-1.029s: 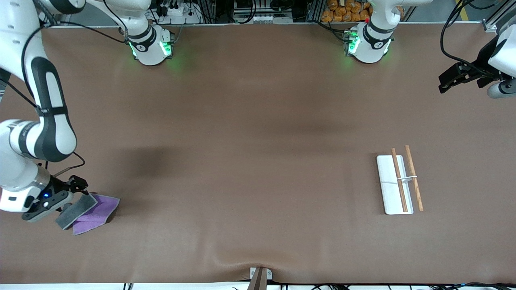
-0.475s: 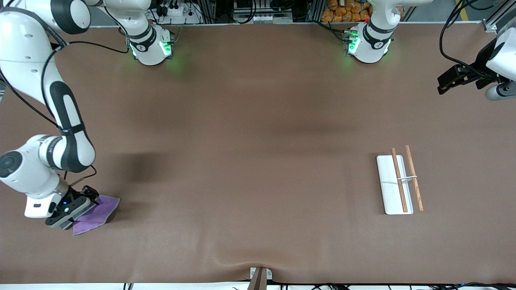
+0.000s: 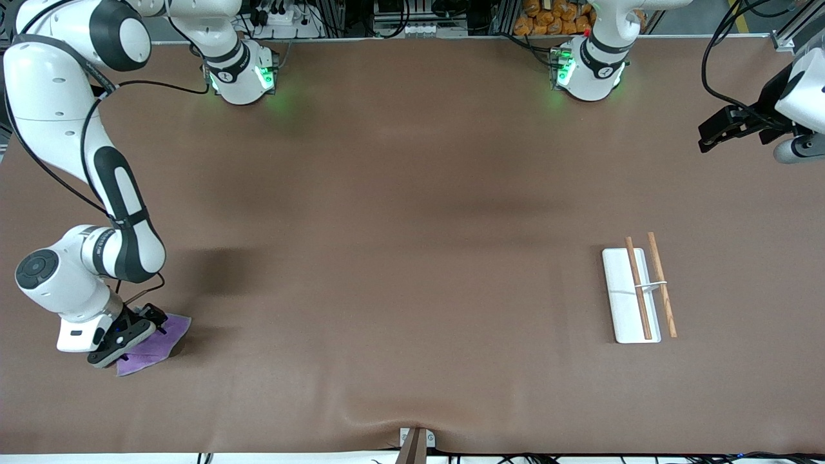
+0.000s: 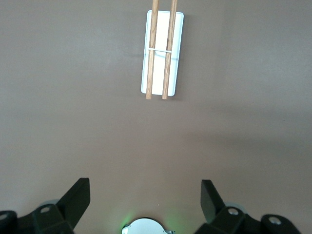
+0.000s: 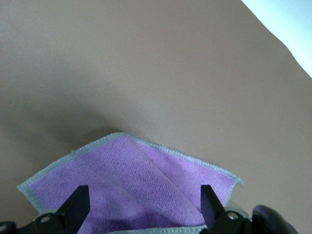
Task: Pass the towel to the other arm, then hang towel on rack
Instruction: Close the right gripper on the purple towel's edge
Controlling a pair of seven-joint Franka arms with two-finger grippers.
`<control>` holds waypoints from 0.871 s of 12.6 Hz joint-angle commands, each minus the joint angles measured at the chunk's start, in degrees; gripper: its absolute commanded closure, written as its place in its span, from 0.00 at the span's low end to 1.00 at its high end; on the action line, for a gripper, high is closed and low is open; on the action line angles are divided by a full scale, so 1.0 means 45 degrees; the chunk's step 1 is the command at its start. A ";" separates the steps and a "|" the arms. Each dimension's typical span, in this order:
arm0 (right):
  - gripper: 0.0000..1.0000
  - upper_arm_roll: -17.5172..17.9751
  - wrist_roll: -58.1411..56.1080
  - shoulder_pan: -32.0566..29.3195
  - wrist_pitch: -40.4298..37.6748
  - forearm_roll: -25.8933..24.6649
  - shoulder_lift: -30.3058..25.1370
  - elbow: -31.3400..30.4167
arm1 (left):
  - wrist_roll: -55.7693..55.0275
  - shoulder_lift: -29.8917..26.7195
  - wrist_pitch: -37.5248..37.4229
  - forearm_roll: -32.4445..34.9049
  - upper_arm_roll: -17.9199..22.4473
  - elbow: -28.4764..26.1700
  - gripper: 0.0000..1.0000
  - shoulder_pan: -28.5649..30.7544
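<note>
Front view: the towel (image 3: 155, 348) lies purple face up on the brown surface (image 3: 399, 270), at the right arm's end and fairly near the front camera. The right end effector (image 3: 138, 332) is still above the edge of the towel that lies toward the arm's wrist, so its body hides part of the cloth; the rest of the towel spreads out toward the middle of the surface. The fingertips themselves show past the gripper body here. The rack (image 3: 635, 293) stands well apart, toward the left arm's end, its white base flat on the surface and the two brown rods running side by side, joined by a white crosspiece. The left end effector (image 3: 725, 125) hangs over the edge of the surface at the left arm's end, well away from the rack; that arm waits.

Left wrist view: the left end effector (image 4: 145, 195) has its fingers spread wide with nothing between them. The rack (image 4: 162, 51) shows at the top of the view, with bare surface between.

Right wrist view: the right end effector (image 5: 145, 204) is spread wide, and the towel (image 5: 131, 185) lies directly between and beneath the two fingers, its pale hem showing and one fold raised across the purple face. The fingers have not closed on the cloth.
</note>
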 commanded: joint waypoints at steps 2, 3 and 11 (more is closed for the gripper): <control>0.00 0.0097 -0.0182 -0.0072 0.0316 0.0048 0.0455 0.0388 | 0.0194 0.0088 -0.0201 0.0151 -0.0007 0.0173 0.00 -0.0005; 0.00 0.0097 -0.0201 -0.0072 0.0394 0.0048 0.0514 0.0388 | 0.0194 0.0088 -0.0201 0.0151 -0.0007 0.0154 0.00 -0.0005; 0.68 0.0116 -0.0201 -0.0131 0.1294 0.0048 0.0885 0.0388 | 0.0174 0.0185 -0.0201 0.0170 -0.0007 0.0173 0.00 -0.0044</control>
